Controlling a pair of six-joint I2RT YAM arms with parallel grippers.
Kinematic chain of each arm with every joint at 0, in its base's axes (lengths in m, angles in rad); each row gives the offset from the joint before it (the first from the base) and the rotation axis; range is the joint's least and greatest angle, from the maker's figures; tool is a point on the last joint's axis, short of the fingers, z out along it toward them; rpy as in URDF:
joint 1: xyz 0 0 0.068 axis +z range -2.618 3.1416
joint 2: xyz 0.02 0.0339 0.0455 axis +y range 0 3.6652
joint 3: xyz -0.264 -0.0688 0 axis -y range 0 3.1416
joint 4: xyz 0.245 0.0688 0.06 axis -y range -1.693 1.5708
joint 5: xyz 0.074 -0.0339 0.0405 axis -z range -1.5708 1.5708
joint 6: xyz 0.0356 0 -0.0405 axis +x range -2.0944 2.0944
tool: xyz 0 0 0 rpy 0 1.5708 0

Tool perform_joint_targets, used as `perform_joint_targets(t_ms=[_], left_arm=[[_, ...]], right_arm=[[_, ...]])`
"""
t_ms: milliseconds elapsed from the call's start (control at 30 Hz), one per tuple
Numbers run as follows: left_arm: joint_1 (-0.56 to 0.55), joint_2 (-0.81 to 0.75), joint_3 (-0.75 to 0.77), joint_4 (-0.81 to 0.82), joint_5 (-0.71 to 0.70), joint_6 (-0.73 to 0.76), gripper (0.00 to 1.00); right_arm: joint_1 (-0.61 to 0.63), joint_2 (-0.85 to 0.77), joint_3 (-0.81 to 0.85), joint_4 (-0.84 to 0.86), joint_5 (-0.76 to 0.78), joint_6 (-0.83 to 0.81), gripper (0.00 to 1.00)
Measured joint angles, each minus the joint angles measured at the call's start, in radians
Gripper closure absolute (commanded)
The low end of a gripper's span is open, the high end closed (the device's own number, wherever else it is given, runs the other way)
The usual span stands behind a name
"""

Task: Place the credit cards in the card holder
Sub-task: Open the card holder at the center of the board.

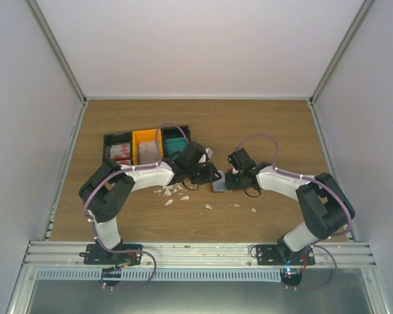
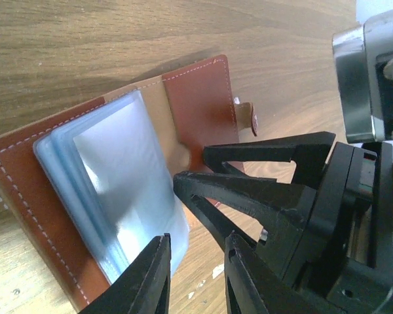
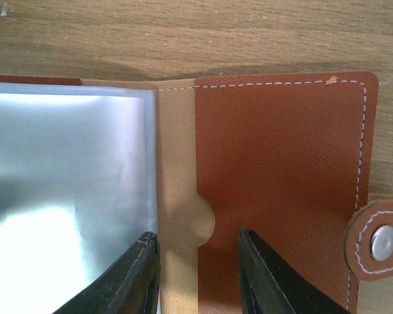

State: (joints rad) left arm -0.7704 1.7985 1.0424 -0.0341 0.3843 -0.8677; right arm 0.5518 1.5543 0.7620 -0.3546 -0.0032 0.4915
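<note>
Brown wood-grain desk [image 1: 275, 131] carries everything; toward its left, at the back, sits a row of joined bins [image 1: 118, 137], black at the ends and orange in the middle. The credit cards lie inside them: a red card [image 1: 121, 154] in the left compartment, a pale card [image 1: 148, 150] in the orange one, a teal card [image 1: 176, 145] in the right one.

Just right of the bins, the left gripper [image 1: 206, 174] reaches toward the middle of the desk; in its wrist view the left gripper [image 2: 196, 278] has its two fingers spread, with nothing pinched, hanging at the near edge of the clear pockets [image 2: 118, 170].

The card holder [image 1: 217, 188] lies between the two grippers, near the bins but apart from them, and is largely hidden from above; the wrist views show the card holder [image 2: 203, 91] opened flat on the wood, reddish-brown with pale stitching, its bluish pockets fanned on one half and a snap tab [image 2: 249, 119] at the outer edge of the other half.

Further right, the right gripper [image 1: 226, 180] meets it from the other side; its own camera shows the right gripper [image 3: 196, 268] with fingers parted, one over the edge of the pockets [image 3: 65, 170], the other over the leather flap [image 3: 281, 163], straddling the notched tan lining [image 3: 177, 196]; whether the tips touch the holder cannot be told.

White scraps [image 1: 173, 193] dot the wood in front of the grippers.
</note>
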Motion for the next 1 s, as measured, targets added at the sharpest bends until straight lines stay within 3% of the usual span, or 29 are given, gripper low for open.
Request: perform_joint_targets(t_ms=[367, 667, 800, 1000], left_arm=[[0.000, 0.087, 0.003, -0.011, -0.021, -0.015, 0.69], [0.000, 0.088, 0.003, -0.011, -0.027, -0.016, 0.66], [0.001, 0.088, 0.003, -0.004, -0.021, -0.021, 0.66], [0.008, 0.097, 0.003, 0.019, -0.012, -0.035, 0.62]], right_arm=[[0.005, -0.041, -0.005, -0.004, -0.054, 0.010, 0.51], [0.032, -0.043, -0.005, -0.006, -0.090, -0.068, 0.49], [0.068, -0.008, -0.003, -0.004, -0.077, -0.086, 0.52], [0.089, 0.017, 0.014, -0.004, -0.025, -0.080, 0.67]])
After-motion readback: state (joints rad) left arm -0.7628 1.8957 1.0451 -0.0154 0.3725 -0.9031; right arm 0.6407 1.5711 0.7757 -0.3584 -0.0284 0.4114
